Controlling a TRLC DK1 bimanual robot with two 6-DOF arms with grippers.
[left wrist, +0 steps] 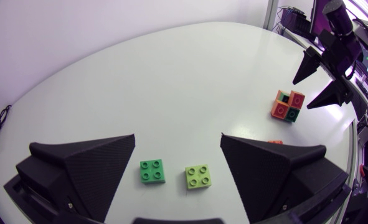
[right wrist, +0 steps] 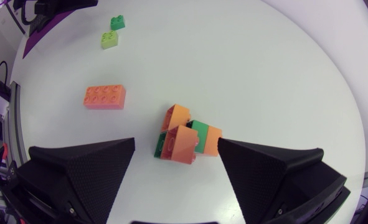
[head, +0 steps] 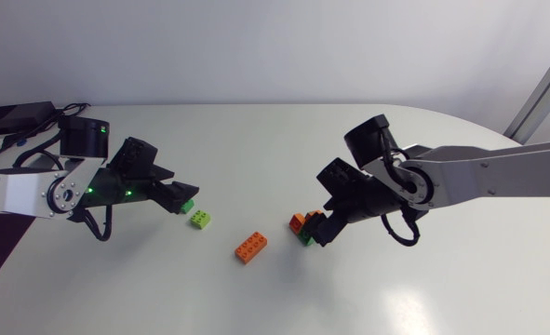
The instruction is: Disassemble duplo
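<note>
A small clump of orange and green duplo bricks (head: 301, 225) lies right of the table's middle. My right gripper (head: 320, 223) hangs over it, open. In the right wrist view the clump (right wrist: 185, 138) sits between the two wide-apart fingers, close to one fingertip (right wrist: 233, 149). A loose orange two-by-four brick (head: 250, 247) lies to the clump's left. A lime brick (head: 200, 220) and a dark green brick (head: 188, 206) lie by my left gripper (head: 182, 199), which is open. In the left wrist view both bricks, dark green (left wrist: 152, 172) and lime (left wrist: 198, 176), rest on the table between its fingers, untouched.
Black devices with cables (head: 14, 117) sit at the table's far left corner. The white table (head: 275, 149) has a curved far edge. From the left wrist view my right gripper (left wrist: 319, 79) shows beside the clump (left wrist: 287, 105).
</note>
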